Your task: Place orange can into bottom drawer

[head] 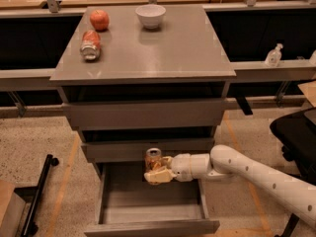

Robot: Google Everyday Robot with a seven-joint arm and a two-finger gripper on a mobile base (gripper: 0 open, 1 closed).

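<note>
Camera view looks down on a grey three-drawer cabinet standing on a speckled floor. Its flat grey tabletop carries three small things towards the back left. The two shallower upper drawers sit nearly closed, one above the other. Below them the deep, plain grey bottom drawer is pulled out towards the camera, its inside open to view and its handleless front at the lower edge of the picture.

A white, rounded robot arm reaches in from the lower right, running leftwards over the right wall of the open drawer. Behind it, at the right edge, part of a black office chair shows. A black bar lies on the floor to the left of the cabinet.

On the tabletop a white round bowl stands near the back edge. To its left is a round red apple, and just in front of the apple a redder, dented can with a silver end lies on its side.

The slim orange-gold can stands upright in the air over the back part of the open bottom drawer, just in front of the middle drawer's face. The gripper sits at the arm's left end, and its pale yellowish fingers pinch the can's lower part, leaving the silver top rim free above them.

A small clear bottle stands on the ledge to the right of the cabinet.
</note>
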